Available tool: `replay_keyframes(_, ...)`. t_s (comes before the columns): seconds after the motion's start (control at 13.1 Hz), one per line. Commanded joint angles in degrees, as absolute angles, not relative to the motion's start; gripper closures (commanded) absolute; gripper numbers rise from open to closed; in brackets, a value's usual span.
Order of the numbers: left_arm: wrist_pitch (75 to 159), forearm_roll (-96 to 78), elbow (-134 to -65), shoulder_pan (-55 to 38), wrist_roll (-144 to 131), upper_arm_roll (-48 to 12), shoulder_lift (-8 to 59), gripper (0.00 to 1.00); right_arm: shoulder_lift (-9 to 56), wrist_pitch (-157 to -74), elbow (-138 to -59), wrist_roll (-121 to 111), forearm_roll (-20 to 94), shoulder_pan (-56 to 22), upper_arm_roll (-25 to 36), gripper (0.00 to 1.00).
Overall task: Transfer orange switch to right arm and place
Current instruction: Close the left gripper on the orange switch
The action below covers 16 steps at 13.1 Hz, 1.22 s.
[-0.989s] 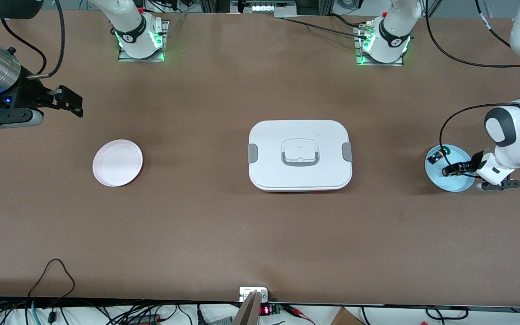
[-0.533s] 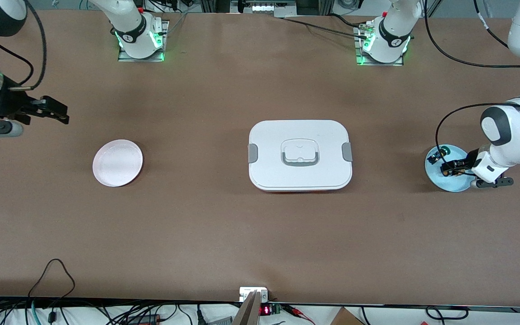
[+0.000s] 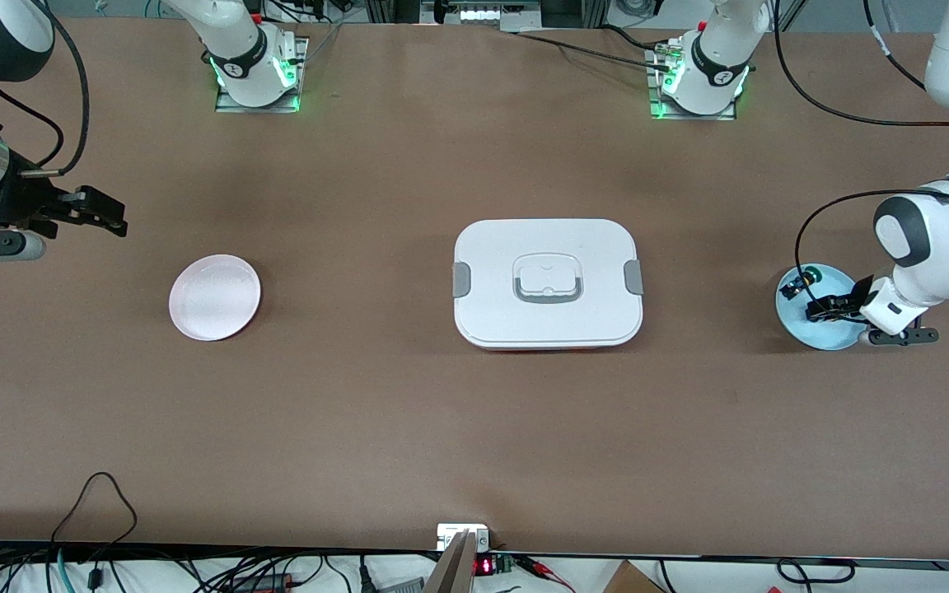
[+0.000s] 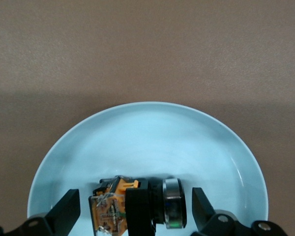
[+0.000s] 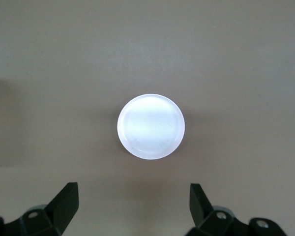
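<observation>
The orange switch lies in the blue dish, between the spread, empty fingers of the left gripper, while the right gripper hangs wide open and empty near the white plate.

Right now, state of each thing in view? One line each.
orange switch: lying on its side in the blue plate, between the left gripper's fingers, not yet gripped.
green switch: in the same plate.
blue plate: on the table.
white box: lid on.
pink plate: holds nothing.
left gripper: open.
right gripper: open, waiting above the table.
</observation>
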<state>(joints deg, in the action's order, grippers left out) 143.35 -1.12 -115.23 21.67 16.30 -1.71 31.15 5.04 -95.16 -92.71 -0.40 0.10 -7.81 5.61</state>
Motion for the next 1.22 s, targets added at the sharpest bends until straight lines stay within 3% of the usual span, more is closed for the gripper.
replay_keyframes(0.0, 144.1, -2.5, -115.4, 22.5, 18.5, -2.5, 31.3, 0.01, 7.5, -96.5, -92.5, 0.2, 2.9, -9.7, 5.3, 0.00)
replay_keyframes(0.08, 144.0, -2.5, -115.4, 22.5, 18.5, -2.5, 31.1, 0.10, 9.1, -98.5, -92.4, -0.1, 3.9, -9.8, 5.4, 0.00)
replay_keyframes(0.23, 141.8, -2.5, -115.4, 22.4, 18.6, -2.5, 31.0, 0.38, 10.0, -101.3, -92.5, -1.2, 3.4, -10.1, 5.3, 0.00)
replay_keyframes(0.3, 140.0, -2.5, -115.3, 22.4, 18.6, -2.5, 30.7, 0.45, 9.7, -100.8, -92.5, -0.8, 3.4, -10.5, 5.3, 0.00)
replay_keyframes(0.76, 133.1, -2.5, -114.0, 22.1, 18.5, -4.7, 24.3, 0.49, 4.3, -93.5, -92.3, 8.1, -1.2, -11.2, 5.4, 0.00)
replay_keyframes(1.14, 121.7, -4.8, -105.7, 22.8, 25.9, -8.5, 24.0, 0.51, 4.1, -92.8, -92.4, 4.9, -5.4, -10.5, 6.1, 0.00)
